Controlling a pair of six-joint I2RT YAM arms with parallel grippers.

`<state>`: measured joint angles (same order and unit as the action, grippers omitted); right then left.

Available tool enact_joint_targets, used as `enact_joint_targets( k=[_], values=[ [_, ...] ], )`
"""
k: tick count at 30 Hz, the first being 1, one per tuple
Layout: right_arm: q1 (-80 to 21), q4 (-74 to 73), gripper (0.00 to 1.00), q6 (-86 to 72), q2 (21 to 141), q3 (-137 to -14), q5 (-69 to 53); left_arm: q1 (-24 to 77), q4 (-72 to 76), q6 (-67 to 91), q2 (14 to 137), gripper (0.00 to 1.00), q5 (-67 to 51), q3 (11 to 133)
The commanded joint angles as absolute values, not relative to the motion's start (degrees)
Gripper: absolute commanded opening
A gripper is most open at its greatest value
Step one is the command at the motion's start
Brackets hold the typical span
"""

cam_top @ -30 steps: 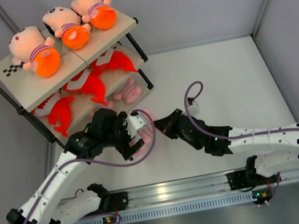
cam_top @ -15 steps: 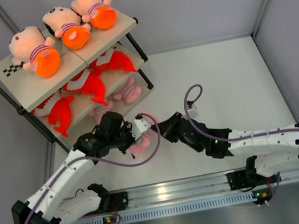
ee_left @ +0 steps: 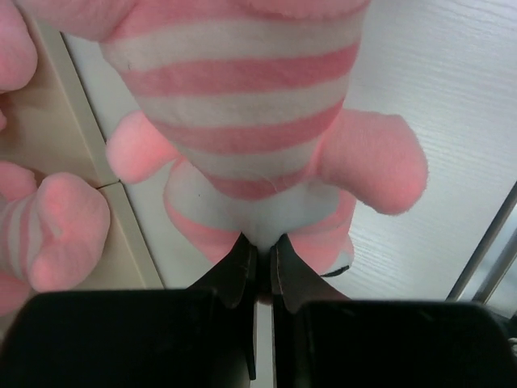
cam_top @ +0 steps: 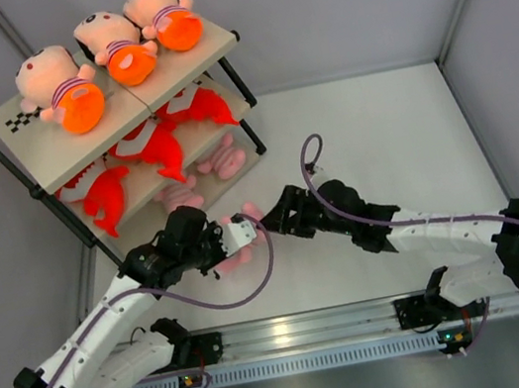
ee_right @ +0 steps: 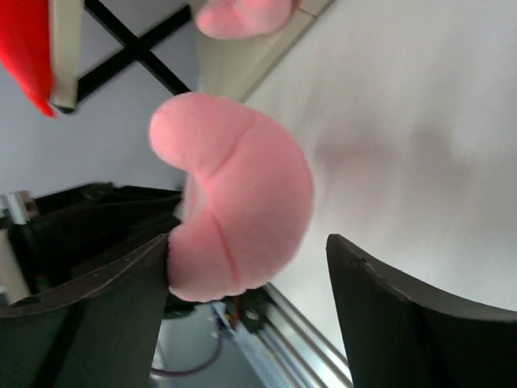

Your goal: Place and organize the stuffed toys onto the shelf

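arms [cam_top: 438, 235] white w/ blk joints, purple cables [cam_top: 303, 158], green base leds [cam_top: 183, 380].

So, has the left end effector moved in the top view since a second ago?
Yes. The left end effector, shut on the pink striped plush, has drawn slightly back from the shelf toward the base rail at the near edge.

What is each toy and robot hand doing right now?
pink striped plush: pinched at its bottom edge.
left gripper: shut on it.
right gripper: open, one finger each side of its head.
red fish: lying on the shelf, middle board.
peach dolls: lying on top board.
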<state>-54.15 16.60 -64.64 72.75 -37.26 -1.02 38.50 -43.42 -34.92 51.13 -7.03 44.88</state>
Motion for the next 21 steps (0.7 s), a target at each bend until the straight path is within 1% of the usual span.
enact_joint_targets(
  k=[1, 2, 4, 5, 7, 10, 16, 21],
  values=[
    [-51.2, 3.9, 0.79, -47.3, 69.7, -41.7, -8.9, 38.8, -46.7, -40.3, 49.1, 0.00, -11.2, 46.1],
    [-50.8, 1.3, 0.80, -41.0, 69.6, -44.4, -9.1, 38.8, -48.9, -40.7, 49.0, 0.00, -12.5, 46.0],
    [-49.8, -2.3, 0.83, -36.6, 69.7, -46.4, -9.3, 38.8, -50.2, -41.8, 48.9, 0.00, -12.0, 45.1],
    [-49.6, -2.4, 0.83, -32.7, 69.9, -47.4, -12.3, 38.8, -50.8, -42.4, 48.9, 0.00, -11.3, 44.8],
    [-48.9, -3.0, 0.84, -28.1, 70.9, -48.9, -14.1, 38.8, -52.6, -43.2, 48.9, 0.00, -10.9, 44.6],
    [-48.7, -1.5, 0.84, -23.0, 72.7, -49.9, -20.4, 38.8, -55.5, -44.7, 47.8, 0.00, -12.3, 44.6],
    [-48.5, 5.1, 0.85, -21.6, 78.9, -53.0, -29.5, 38.8, -56.4, -45.3, 47.0, 0.00, -10.5, 46.7],
    [-48.9, 12.8, 0.84, -23.8, 82.8, -53.3, -31.9, 38.8, -56.6, -45.2, 47.5, 0.00, -11.2, 47.4]
  ],
)
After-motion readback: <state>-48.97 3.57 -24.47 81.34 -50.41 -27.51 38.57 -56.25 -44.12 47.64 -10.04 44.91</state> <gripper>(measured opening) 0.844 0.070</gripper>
